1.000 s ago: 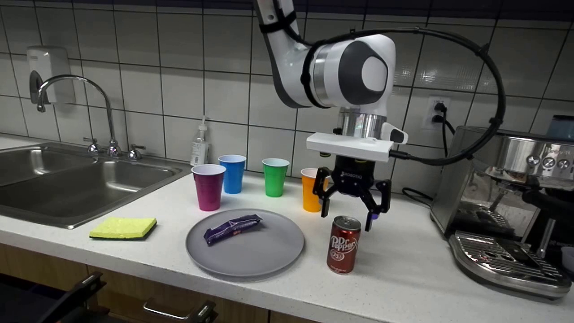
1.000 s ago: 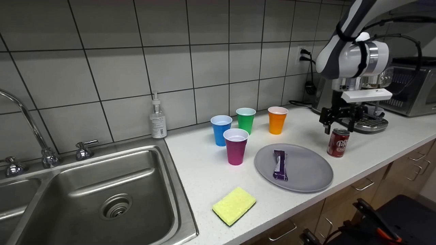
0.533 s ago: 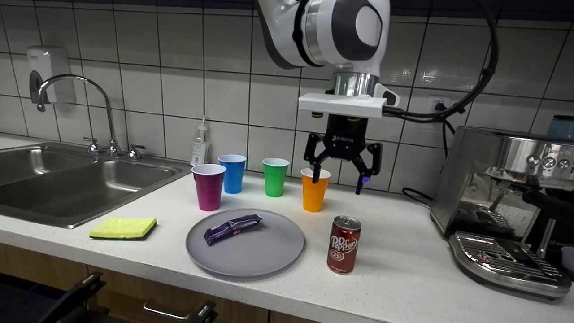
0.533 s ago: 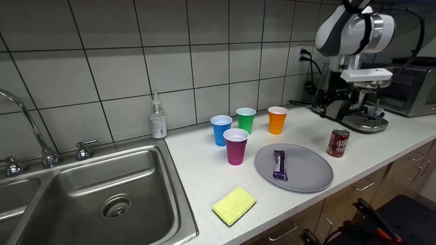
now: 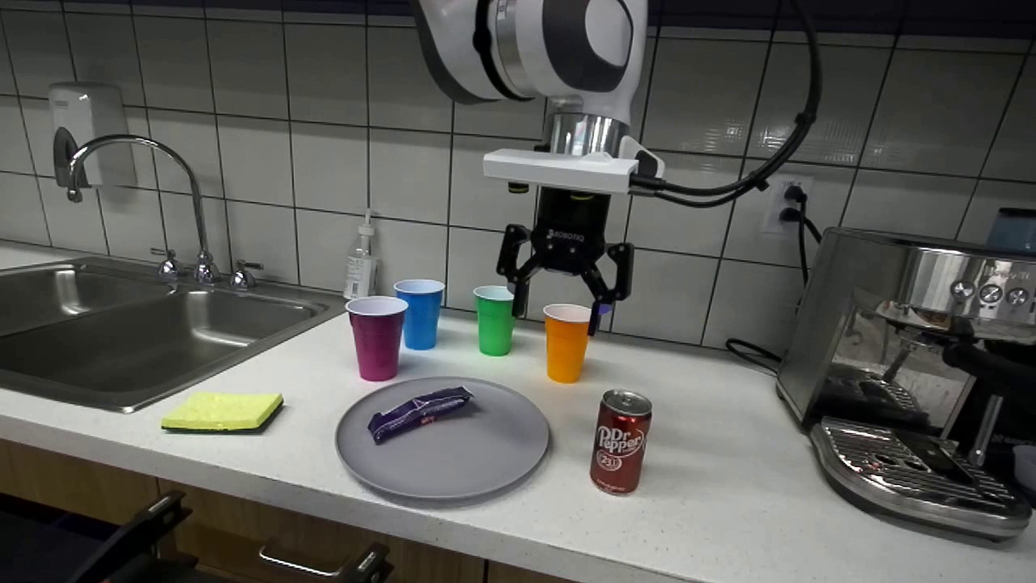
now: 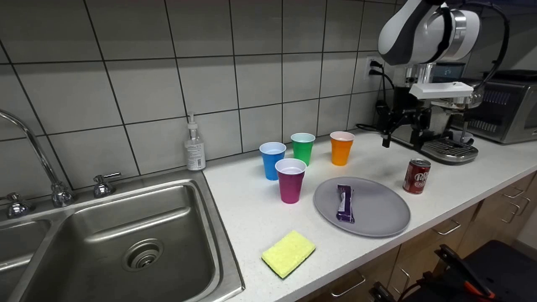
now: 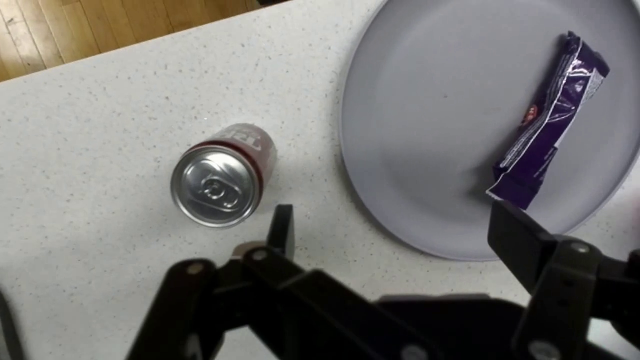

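One tiled wall (image 5: 332, 170) stood behind one counter (image 5: 712, 486). One arm (image 5: 566, 48) carried one gripper (image 5: 557, 314) above the counter; the gripper's two fingers (image 7: 284, 230) stood wide apart. One double sink (image 6: 223, 251) was set into the counter, and one coffee machine (image 5: 817, 340) stood at the edge of an exterior view. The counter also bore one plate (image 5: 486, 453). One pump bottle (image 5: 361, 271) stood near the wall at the sink's corner. Four cups stood upright: one magenta cup (image 5: 378, 340), one blue cup (image 5: 421, 316), one green cup (image 5: 493, 324) and one orange cup (image 5: 566, 348). There were also one can (image 5: 621, 444), one sponge (image 5: 218, 410) and, on the plate, one wrapped bar (image 5: 419, 411).

Relative to one second earlier, the arm and the gripper were higher and displaced from the can. The fingers, previously close to the can's top, hung well above the counter at unchanged spacing. The plate, the cups and the can occupied unchanged positions. The can stood upright on the counter near the plate, apart from it.

The wall had smooth rectangular tiles with dark joints; the counter was white and speckled. The sink and coffee machine were shiny metal. The plate was round, grey and matte; the cups tapered downward. The can was a red metal cylinder, the sponge a flat yellow block, the wrapped bar narrow and glossy purple.
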Tool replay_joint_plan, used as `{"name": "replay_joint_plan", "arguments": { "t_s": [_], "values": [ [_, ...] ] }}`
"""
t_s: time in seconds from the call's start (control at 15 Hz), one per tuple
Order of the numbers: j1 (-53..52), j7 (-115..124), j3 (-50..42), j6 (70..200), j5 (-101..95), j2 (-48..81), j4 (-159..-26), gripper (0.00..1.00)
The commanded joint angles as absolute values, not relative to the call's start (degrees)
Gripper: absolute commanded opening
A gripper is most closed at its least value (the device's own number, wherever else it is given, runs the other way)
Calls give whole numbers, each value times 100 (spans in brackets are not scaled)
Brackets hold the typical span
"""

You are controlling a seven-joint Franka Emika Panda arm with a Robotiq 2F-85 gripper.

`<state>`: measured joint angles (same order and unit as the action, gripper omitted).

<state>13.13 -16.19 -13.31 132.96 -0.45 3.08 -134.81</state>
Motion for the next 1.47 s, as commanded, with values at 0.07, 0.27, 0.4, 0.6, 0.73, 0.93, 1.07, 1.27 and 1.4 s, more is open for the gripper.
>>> {"name": "replay_joint_plan", "arguments": {
  "t_s": [0.07, 0.27, 0.4, 0.6, 0.73, 0.93, 1.07, 1.27, 1.4],
  "values": [
    [1126, -1102, -1151, 13502, -80, 129, -13936, 100],
    [969, -678, -1045, 13761, -172, 160, -14147, 100],
    [874, -387, -978, 14007, -231, 177, -14295, 100],
    [734, 69, -897, 14338, -370, 237, -14478, 100],
    [654, 355, -846, 14483, -487, 278, -14561, 100],
    [524, 723, -761, 14596, -587, 389, -14610, 100],
    [456, 855, -704, 14587, -541, 475, -14587, 100],
    [368, 1047, -659, 14652, -496, 667, -14537, 100],
    [314, 1194, -654, 14740, -494, 800, -14518, 100]
  ]
}}
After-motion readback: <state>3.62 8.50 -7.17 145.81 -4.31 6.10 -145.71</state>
